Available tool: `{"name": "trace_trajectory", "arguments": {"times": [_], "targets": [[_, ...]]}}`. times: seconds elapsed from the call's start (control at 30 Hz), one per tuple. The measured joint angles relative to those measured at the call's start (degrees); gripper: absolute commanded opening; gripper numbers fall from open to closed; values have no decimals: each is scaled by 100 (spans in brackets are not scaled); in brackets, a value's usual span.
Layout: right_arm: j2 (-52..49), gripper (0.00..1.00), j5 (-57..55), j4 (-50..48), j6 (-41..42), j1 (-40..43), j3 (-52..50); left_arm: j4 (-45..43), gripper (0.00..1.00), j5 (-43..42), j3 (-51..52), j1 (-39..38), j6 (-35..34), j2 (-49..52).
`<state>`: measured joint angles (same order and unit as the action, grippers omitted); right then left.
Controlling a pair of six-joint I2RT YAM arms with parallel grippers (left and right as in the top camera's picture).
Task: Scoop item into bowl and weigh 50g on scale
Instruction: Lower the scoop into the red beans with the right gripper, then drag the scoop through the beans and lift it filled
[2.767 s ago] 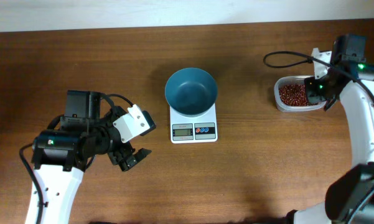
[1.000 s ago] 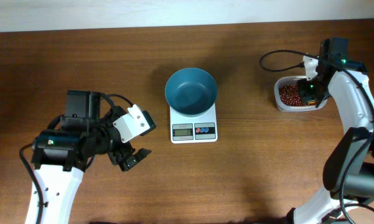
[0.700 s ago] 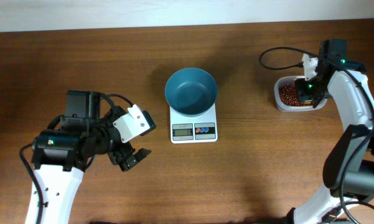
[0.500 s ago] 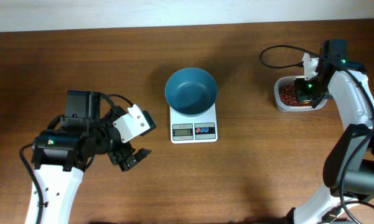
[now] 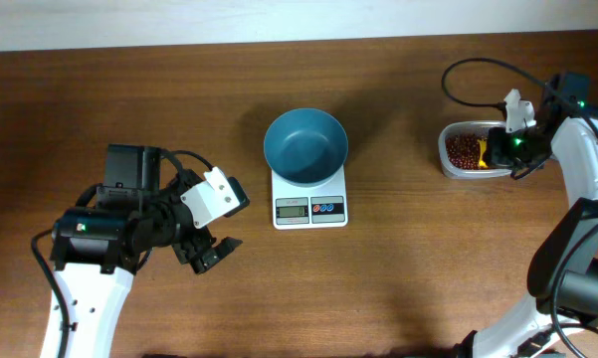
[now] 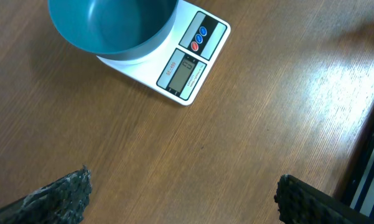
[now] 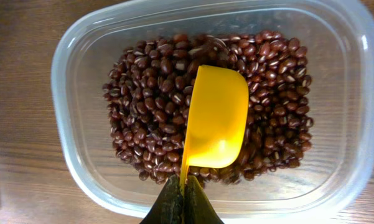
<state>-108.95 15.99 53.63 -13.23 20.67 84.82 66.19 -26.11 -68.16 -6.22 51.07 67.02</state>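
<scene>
The red-brown beans (image 7: 149, 106) lie in a clear plastic tub (image 7: 74, 56), which stands at the right of the table in the overhead view (image 5: 448, 159). My right gripper (image 7: 185, 190) is shut on the handle of a yellow scoop (image 7: 216, 115); the scoop's bowl rests on the beans, back side up. That gripper shows at the tub's right end in the overhead view (image 5: 504, 149). The empty teal bowl (image 5: 305, 147) sits on the white scale (image 5: 310, 209) at the table's middle; both show in the left wrist view, the bowl (image 6: 109, 28) and the scale (image 6: 193, 62). My left gripper (image 5: 211, 254) is open, empty, left of the scale.
A black cable (image 5: 478, 80) loops over the table behind the tub. The table's far edge meets a pale wall (image 5: 279, 20).
My right arm has come down and turned at the right side of the tub, with the scoop still in the beans. The left arm, bowl and scale have not moved.
</scene>
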Motion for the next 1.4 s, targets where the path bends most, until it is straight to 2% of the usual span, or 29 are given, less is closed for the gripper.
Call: {"name": "trace_trajectory", "arguments": {"times": [0.6, 0.93, 1.4], "targets": [[-146, 4, 647, 31, 131, 63, 0, 0, 99, 0, 0, 0, 0, -2], [-332, 4, 1502, 37, 131, 673, 0, 0, 99, 0, 0, 0, 2, -2], [-640, 4, 2175, 81, 129, 710, 44, 0, 99, 0, 0, 0, 0, 0]]}}
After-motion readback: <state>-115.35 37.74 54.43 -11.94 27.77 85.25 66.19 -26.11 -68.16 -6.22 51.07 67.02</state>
